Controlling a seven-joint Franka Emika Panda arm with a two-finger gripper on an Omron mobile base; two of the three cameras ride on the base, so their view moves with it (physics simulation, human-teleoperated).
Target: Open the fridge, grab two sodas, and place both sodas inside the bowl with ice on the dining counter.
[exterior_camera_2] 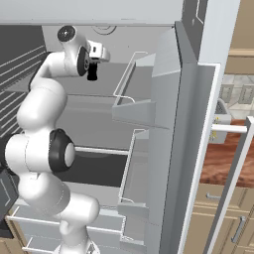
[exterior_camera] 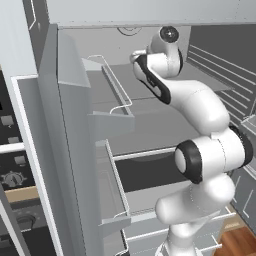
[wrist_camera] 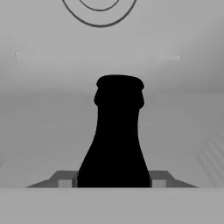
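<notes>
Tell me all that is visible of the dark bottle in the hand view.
The dark bottle is near-black, matte, with a wide body narrowing to a slim neck and a thicker lip on top. It stands upright inside the grey fridge. The end effector is shut on its upper body, one finger at each side.

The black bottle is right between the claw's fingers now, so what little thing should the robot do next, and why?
Probably lift the black bottle a little and draw it straight back out of the fridge. In the hand view the claw has a finger tight against each side of the bottle's body, so it looks gripped, and the fridge doors stand open behind the arm.
</notes>
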